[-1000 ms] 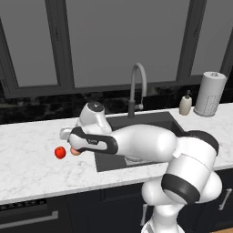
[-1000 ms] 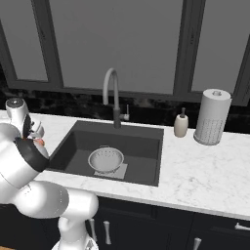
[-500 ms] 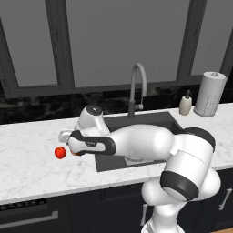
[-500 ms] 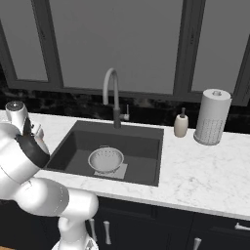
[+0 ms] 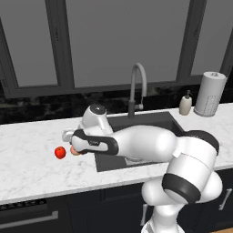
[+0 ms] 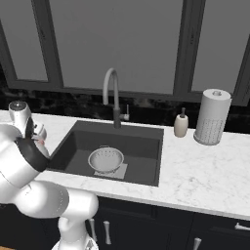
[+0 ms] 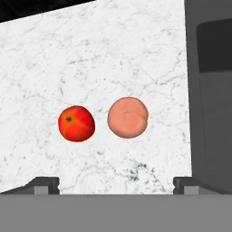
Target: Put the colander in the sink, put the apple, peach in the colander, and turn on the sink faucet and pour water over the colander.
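We see the claw released, its two dark fingertips standing wide apart and holding nothing. It hangs above the white marble counter, over the two fruits. In the hand view the peach lies between the two tips, slightly toward one side, and the apple lies just beside it; the two fruits are close but we see a narrow strip of counter between them. Both rest on the counter, outside the sink, whose dark edge runs along one side of that view.

In the left base view the arm reaches across the front of the sink to the counter on its left. There the apple sits in the open, and the peach shows as a small patch under the wrist.

In the right base view the colander stands upright in the sink, on the lighter square at the bottom of the basin. We see no fruit in it. The faucet rises behind the basin, its spout arching over the back of it. To the right of the sink stand a soap dispenser and a paper towel roll, near each other on the counter.
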You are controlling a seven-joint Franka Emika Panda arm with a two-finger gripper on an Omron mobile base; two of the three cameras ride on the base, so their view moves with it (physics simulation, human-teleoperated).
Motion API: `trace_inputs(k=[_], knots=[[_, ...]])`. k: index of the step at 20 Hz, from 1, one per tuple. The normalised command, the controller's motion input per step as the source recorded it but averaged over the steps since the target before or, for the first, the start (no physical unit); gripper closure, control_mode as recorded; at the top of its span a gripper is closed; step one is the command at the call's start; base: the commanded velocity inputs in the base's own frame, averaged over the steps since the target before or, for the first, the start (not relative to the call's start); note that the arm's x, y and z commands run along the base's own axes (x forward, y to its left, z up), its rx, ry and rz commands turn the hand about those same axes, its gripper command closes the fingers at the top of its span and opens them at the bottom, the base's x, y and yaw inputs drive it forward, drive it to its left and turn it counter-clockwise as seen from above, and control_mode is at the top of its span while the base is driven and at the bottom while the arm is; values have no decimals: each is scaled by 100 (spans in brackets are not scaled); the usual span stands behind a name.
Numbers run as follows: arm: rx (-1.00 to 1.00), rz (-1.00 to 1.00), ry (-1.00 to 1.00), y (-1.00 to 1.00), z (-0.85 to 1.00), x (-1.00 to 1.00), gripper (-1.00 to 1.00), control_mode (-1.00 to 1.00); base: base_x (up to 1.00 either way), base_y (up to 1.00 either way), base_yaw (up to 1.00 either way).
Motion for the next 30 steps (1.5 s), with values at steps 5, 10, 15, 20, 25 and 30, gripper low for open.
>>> trace_inputs(k=[5,10,15,20,25,30], knots=[[0,0,0,-25,-16,7,-100,-100,0,0,0],[-3,0,0,-1,-20,11,-100,-100,0,0,0],[-5,0,0,4,-13,9,-100,-100,0,0,0],[-4,0,0,7,-6,5,-100,-100,0,0,0],[-3,0,0,6,-2,0,-100,-100,0,0,0],[-3,0,0,1,-4,2,-100,-100,0,0,0]])
